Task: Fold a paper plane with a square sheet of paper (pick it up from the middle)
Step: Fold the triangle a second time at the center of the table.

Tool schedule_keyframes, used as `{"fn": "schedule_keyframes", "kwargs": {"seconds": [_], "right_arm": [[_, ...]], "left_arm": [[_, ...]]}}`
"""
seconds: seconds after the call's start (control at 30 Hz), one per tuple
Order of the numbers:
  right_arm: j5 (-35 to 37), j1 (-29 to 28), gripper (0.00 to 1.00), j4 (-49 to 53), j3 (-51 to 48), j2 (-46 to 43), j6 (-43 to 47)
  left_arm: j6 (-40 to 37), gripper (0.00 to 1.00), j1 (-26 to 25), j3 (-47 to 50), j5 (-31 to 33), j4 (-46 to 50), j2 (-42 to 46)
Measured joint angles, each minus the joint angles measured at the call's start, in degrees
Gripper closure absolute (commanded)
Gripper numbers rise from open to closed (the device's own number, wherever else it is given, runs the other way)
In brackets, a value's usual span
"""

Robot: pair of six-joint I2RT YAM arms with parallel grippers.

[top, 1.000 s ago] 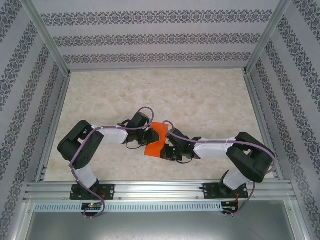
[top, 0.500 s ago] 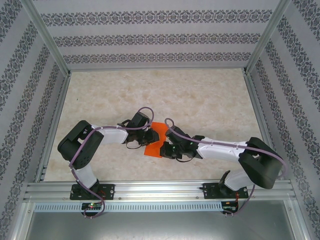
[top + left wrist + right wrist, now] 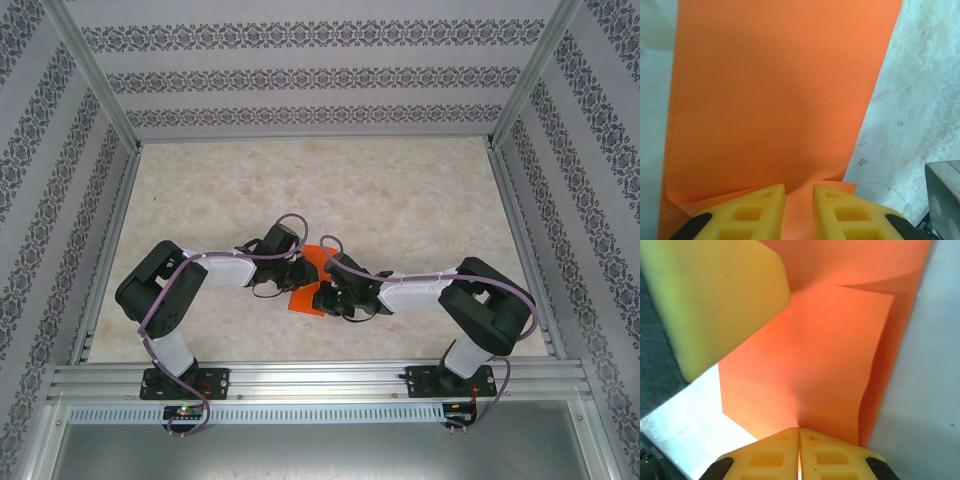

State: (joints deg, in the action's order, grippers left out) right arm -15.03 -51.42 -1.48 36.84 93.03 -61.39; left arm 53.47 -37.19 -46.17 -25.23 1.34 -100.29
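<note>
**A:** Item one, location?
**B:** Orange square sheet of paper (image 3: 306,298), partly folded, at the near middle of the desk (image 3: 400,200), between the two arms.
**A:** State, right gripper (image 3: 799,437)?
**B:** Clenched on the sheet's edge; the paper puckers at its tips.
**A:** State, left gripper (image 3: 799,200)?
**B:** Released. Its fingers are slightly parted at a folded flap, with orange showing in the gap.

- I work over a pale beige, marbled table (image 3: 420,200).
- On it, near the middle of the near side, lies my folded orange square sheet of paper (image 3: 303,299), part of it spread flat against the surface.
</note>
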Motion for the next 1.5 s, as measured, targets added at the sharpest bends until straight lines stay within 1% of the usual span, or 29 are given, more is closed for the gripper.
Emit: {"fn": "schedule_keyframes", "kwargs": {"seconds": [0.13, 0.23, 0.3, 0.4, 0.47, 0.6, 0.67, 0.8, 1.2, 1.5], "right_arm": [[-0.6, 0.2, 0.90, -5.2, -3.1, -0.4, -1.9], [-0.6, 0.2, 0.90, -9.3, -5.3, -0.8, -3.4], [-0.6, 0.2, 0.90, -10.9, -6.1, -0.8, -4.0], [-0.6, 0.2, 0.91, -11.5, -6.3, -0.8, -4.8], [-0.6, 0.2, 0.91, -11.6, -6.3, -0.7, -5.0], [-0.6, 0.2, 0.91, -11.6, -6.3, -0.7, -5.0], [-0.6, 0.2, 0.92, -11.6, -6.3, -0.7, -5.0], [-0.6, 0.2, 0.92, -11.6, -6.3, -0.7, -5.0], [-0.6, 0.2, 0.92, -11.6, -6.3, -0.7, -5.0], [-0.6, 0.1, 0.97, -11.5, -6.2, -0.6, -5.0]], "left_arm": [[-0.5, 0.74, 0.0, -0.1, -0.1, 0.0, 0.0], [-0.9, 0.71, 0.0, -0.3, -0.3, 0.2, 0.1], [-1.2, 0.67, 0.0, -0.3, -0.2, 0.9, 0.8], [-1.7, 0.66, 0.0, -0.4, -0.2, 3.0, 3.2], [-1.8, 0.68, 0.0, -0.4, -0.2, 3.7, 5.5], [-1.2, 0.77, 0.0, -0.3, -1.1, 3.6, 9.8], [-0.4, 0.81, -0.1, 0.5, -2.0, 2.4, 10.4], [0.8, 0.85, -0.3, 2.3, -2.8, 1.7, 9.7], [2.8, 0.86, -1.4, 3.5, -4.0, -3.5, 1.8], [2.3, 0.85, -1.5, 3.8, -2.2, -3.5, 1.1]]}}
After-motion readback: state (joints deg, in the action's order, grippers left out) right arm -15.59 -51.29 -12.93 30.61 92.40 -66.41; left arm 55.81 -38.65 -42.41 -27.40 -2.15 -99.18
